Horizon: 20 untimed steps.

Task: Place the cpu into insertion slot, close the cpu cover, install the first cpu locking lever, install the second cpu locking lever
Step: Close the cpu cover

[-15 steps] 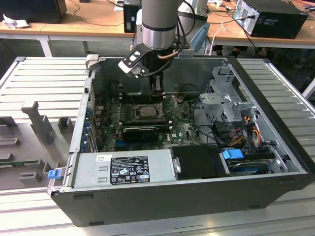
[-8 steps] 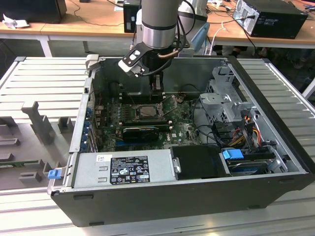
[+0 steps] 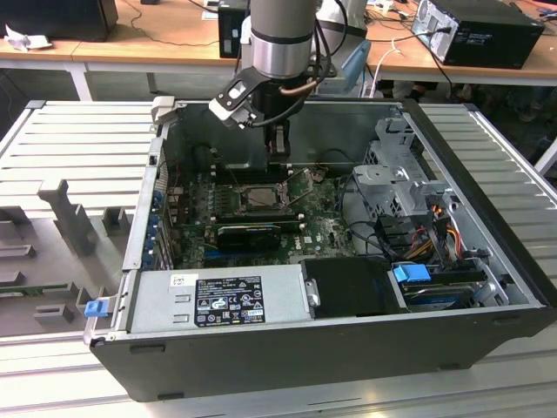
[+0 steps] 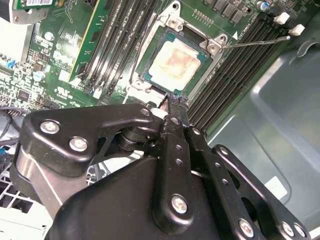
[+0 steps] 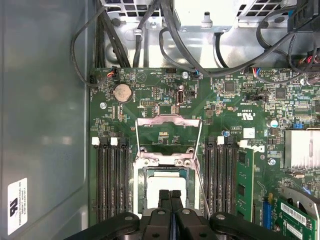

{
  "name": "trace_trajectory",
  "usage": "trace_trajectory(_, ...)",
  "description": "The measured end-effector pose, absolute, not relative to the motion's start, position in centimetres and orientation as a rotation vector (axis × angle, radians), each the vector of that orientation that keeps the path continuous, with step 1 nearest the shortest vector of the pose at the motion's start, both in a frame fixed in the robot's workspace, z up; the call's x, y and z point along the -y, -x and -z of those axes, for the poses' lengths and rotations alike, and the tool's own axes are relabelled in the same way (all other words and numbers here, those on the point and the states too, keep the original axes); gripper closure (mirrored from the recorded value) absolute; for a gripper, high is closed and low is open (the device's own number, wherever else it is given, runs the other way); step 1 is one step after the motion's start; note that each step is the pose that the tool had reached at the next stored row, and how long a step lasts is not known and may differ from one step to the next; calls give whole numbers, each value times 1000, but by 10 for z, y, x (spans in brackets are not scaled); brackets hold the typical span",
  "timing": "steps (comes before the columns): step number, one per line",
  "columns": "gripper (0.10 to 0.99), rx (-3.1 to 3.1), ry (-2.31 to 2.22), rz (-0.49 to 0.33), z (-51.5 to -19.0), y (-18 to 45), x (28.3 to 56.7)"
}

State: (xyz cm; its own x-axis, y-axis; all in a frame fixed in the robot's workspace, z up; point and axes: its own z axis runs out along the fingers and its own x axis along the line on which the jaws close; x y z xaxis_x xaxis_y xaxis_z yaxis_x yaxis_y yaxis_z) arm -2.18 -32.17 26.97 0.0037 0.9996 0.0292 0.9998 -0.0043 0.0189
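Print too small to read: black label [image 3: 228, 300] on power supply [image 3: 283, 294], white sticker [image 5: 17, 206] on case wall [image 5: 45, 125].

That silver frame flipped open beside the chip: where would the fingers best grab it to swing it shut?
Probably the free cross-bar of the cpu cover, the edge farthest from the cpu. It is a thin frame with a large central opening, hinged at the chip's side, so fingers coming from above could pinch that bar, one through the opening.
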Motion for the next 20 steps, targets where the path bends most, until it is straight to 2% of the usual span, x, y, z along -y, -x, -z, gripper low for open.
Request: trace_trajectory(20,980,2212,2220,53,-272,8,322)
